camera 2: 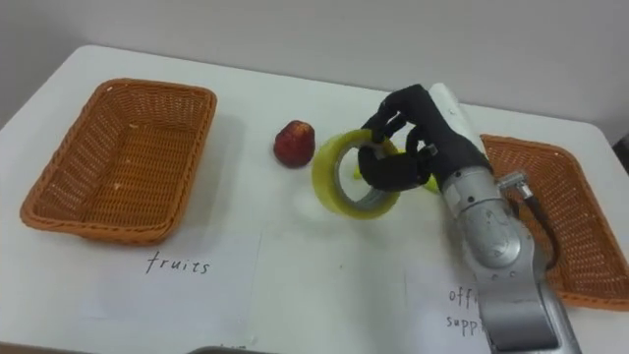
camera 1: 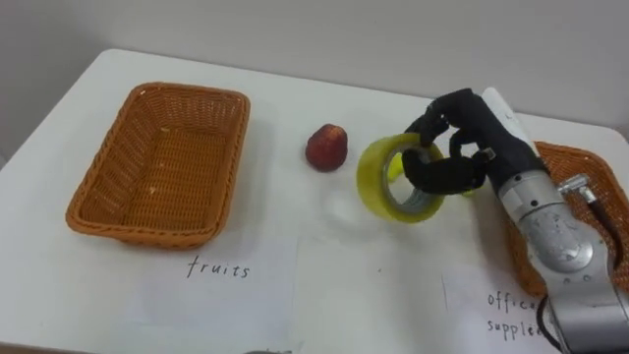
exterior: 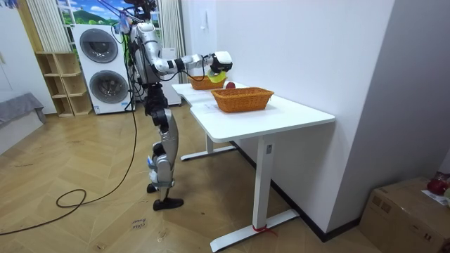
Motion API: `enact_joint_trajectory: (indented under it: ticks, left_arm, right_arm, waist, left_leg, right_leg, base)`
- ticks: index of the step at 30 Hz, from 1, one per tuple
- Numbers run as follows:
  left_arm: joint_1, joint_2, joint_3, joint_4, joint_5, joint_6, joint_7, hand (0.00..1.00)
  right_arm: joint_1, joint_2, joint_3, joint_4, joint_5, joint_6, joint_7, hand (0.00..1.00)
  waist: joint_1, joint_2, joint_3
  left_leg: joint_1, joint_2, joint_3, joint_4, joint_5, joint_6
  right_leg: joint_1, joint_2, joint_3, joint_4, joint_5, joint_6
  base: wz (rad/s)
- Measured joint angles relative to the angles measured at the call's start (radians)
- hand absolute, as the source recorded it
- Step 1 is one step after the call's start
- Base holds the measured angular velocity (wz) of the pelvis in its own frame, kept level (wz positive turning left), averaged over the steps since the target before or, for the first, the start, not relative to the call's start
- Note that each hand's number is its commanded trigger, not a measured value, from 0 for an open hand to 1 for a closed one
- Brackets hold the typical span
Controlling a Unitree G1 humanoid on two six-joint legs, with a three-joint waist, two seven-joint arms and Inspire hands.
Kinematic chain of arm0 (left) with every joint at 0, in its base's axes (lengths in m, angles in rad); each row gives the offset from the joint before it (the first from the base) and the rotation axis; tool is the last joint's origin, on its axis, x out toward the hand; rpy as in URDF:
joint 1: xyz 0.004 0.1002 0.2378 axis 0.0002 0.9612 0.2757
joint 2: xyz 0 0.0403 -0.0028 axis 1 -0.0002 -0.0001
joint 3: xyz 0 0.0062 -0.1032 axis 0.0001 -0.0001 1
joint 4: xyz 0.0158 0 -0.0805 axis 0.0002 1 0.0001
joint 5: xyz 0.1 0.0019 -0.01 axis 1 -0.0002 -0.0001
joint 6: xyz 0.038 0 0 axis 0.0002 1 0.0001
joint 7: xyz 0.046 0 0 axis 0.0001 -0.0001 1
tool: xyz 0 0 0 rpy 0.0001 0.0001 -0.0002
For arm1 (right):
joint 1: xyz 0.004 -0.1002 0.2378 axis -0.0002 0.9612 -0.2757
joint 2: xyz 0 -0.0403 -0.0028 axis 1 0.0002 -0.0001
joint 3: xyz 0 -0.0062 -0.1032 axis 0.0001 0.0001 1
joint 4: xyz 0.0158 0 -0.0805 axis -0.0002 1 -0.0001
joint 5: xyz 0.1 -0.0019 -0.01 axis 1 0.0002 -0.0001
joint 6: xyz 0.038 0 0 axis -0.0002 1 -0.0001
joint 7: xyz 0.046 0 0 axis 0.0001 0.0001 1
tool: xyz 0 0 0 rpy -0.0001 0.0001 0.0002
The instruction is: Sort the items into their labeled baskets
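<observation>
Tape [camera 1: 371,187] is in my right hand [camera 1: 470,138]: the fingers curl over the top of the ring and through its hole, with the thumb closing from below, so the grip is firm. The roll stands on edge, tilted a little, its open face turned toward the camera. Its lower edge hangs well above the table [camera 1: 285,211].

Just to the left of the hand, beyond the tape and clear of it, a red fruit [camera 1: 326,147] sits on the table. Farther left, well apart from the hand, lies the left basket [camera 1: 103,177], with nothing in it. A sheet [camera 1: 221,285] with a handwritten fruit label lies in front of that basket. To the right of the hand, partly behind my forearm, is the right basket [camera 2: 580,211]; what I can see of its floor is bare. Another labelled sheet [camera 1: 491,305] lies below the wrist.

From the room view, I stand upright at the far end of the table, arm stretched out over it, with two washers [exterior: 105,70] behind me.
</observation>
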Motion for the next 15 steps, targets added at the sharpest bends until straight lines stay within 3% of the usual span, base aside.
enact_joint_trajectory:
  ticks: [8, 15]
  left_arm:
    - [-0.003, 0.002, 0.002, 0.0, 0.0, -0.002, 0.0, 0.0]
    - [0.006, 0.007, 0.002, 0.006, 0.001, -0.002, 0.001, 0.0]
  right_arm:
    - [0.006, -0.046, -0.019, 0.005, 0.01, -0.006, -0.054, 1.0]
    - [0.018, -0.047, -0.055, 0.02, 0.012, -0.006, -0.104, 1.0]
  waist:
    - [-0.019, -0.004, -0.0001]
    - [-0.033, -0.013, 0.0029]
  left_leg:
    - [0.008, 0.003, 0.008, -0.004, 0.0, 0.0]
    - [0.009, 0.003, 0.009, -0.005, 0.0, 0.0]
  right_leg:
    - [0.001, 0.003, 0.002, 0.003, 0.0, 0.0]
    - [0.002, 0.002, 0.002, 0.002, 0.0, 0.0]
  base:
    - [-0.03]
    - [0.0]
